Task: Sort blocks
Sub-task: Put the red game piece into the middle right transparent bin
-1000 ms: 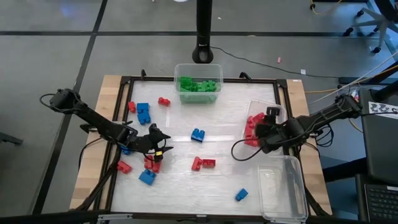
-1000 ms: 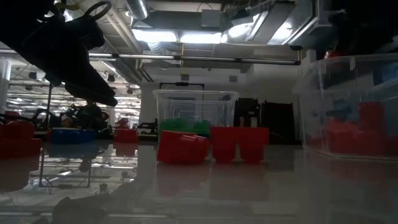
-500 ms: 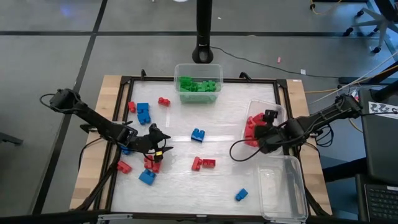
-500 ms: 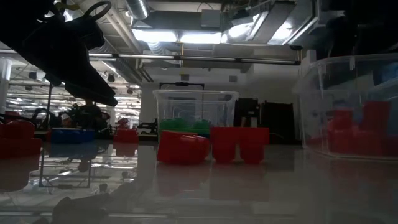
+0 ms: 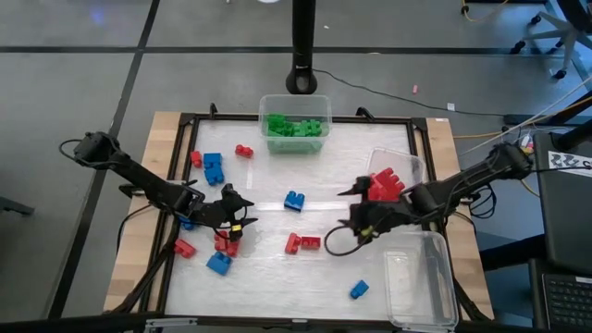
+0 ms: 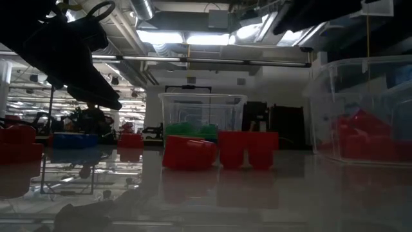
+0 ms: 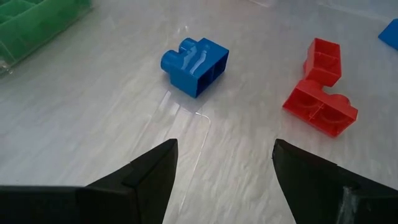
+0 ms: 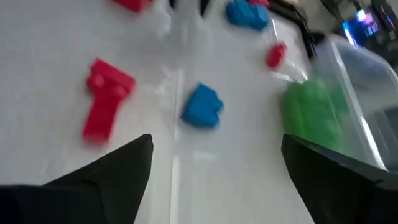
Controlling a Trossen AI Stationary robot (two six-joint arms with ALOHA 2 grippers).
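Red and blue blocks lie scattered on the table. A blue block [image 5: 295,200] and a red pair [image 5: 302,243] lie mid-table. Green blocks [image 5: 294,125] fill the far tub, and red blocks [image 5: 382,185] lie in the right tub. My left gripper [image 5: 242,215] hovers open and empty at the left, beside a red and blue cluster [image 5: 224,243]; its wrist view shows the blue block [image 7: 194,58] ahead. My right gripper [image 5: 351,213] is open and empty, just left of the red tub. It faces the blue block [image 8: 202,104] and the red pair [image 8: 106,102].
An empty clear tub [image 5: 421,277] stands at the near right. More blocks lie apart: blue ones [image 5: 214,168] and red ones [image 5: 244,150] at the far left, and a blue one [image 5: 359,289] near the front edge. A black frame [image 5: 185,118] rims the table.
My right gripper has gone from over the red tub toward the table's left, out over the middle of the table toward the blue block and the red pair. The red blocks in that tub have shifted and now lie in a different heap.
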